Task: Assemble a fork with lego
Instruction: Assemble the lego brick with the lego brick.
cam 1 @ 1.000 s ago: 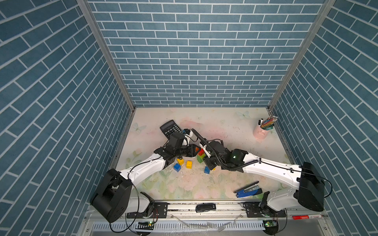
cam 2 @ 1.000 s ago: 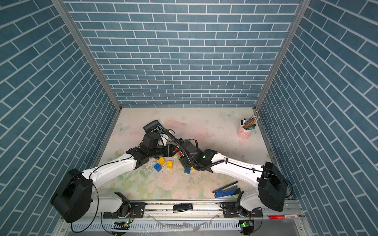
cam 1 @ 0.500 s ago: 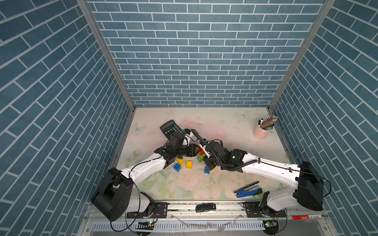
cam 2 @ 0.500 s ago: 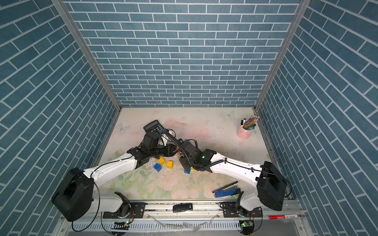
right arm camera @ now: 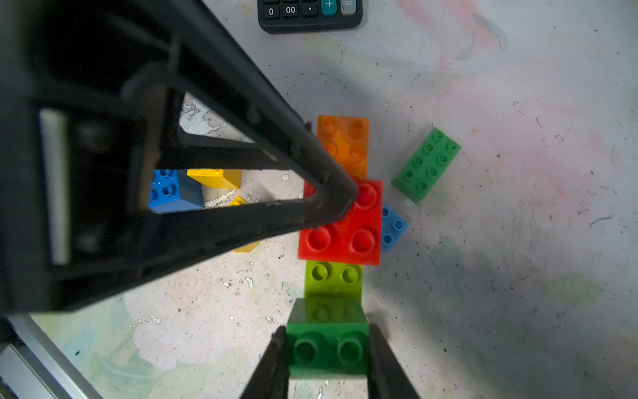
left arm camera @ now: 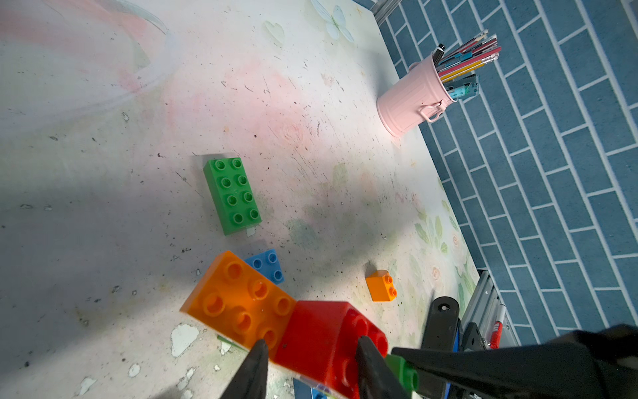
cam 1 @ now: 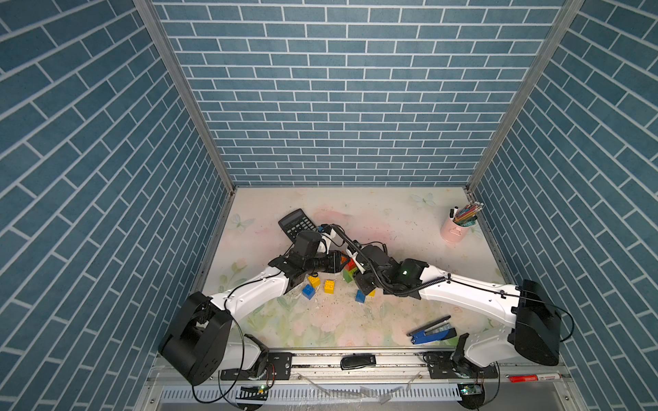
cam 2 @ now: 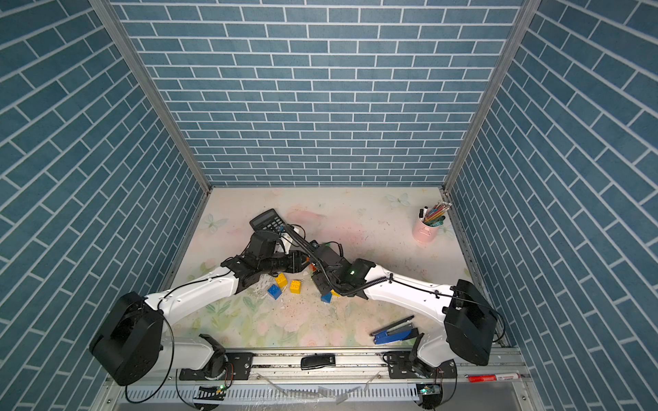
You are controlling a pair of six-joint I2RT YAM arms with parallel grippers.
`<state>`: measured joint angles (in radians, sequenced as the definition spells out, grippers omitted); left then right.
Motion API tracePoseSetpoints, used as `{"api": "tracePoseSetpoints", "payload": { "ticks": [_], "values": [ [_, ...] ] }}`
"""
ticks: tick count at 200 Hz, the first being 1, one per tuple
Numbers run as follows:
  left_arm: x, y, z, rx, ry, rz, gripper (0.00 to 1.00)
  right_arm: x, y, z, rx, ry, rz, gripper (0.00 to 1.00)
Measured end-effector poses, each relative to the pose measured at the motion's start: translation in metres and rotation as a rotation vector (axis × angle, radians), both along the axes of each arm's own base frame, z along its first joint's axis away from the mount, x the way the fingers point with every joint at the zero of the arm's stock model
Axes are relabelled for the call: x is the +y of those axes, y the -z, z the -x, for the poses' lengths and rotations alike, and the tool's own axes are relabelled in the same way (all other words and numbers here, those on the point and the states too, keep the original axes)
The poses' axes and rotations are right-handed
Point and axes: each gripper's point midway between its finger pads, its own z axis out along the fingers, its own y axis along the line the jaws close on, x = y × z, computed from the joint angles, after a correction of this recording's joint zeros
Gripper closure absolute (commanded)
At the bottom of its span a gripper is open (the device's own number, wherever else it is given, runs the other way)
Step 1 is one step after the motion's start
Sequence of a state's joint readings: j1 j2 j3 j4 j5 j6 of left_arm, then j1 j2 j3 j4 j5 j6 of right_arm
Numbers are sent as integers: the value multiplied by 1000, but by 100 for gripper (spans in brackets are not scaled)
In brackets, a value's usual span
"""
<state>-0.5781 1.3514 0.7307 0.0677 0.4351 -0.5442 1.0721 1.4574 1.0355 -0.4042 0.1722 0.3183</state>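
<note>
Strain is your risk: with your left claw [left arm camera: 311, 342] clamped on the red brick [left arm camera: 317, 328] and your right claw [right arm camera: 327, 331] on the green brick [right arm camera: 328, 349] of the lego row [cam 1: 350, 267] at the middle of the counter [cam 1: 391, 227], a twist or uneven pull could pop it apart at the lime brick [right arm camera: 333, 276].

The left arm [cam 2: 199, 295] and right arm [cam 2: 402, 290] meet by the calculator [cam 2: 267, 220], yellow bricks [cam 2: 295, 286] and a blue brick [cam 2: 274, 291] loose beside them, a stapler [cam 2: 393, 332] nearer the front, a pencil cup [cam 2: 425, 233] by the right wall.
</note>
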Motion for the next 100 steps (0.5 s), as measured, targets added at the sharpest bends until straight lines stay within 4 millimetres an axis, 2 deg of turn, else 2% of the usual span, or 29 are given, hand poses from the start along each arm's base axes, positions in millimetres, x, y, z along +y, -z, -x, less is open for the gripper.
{"api": "tracePoseSetpoints", "payload": {
  "ticks": [100],
  "values": [
    [0,0,0,1,0,0,57,-1,1,-3,15,25,-9,100]
  ]
}}
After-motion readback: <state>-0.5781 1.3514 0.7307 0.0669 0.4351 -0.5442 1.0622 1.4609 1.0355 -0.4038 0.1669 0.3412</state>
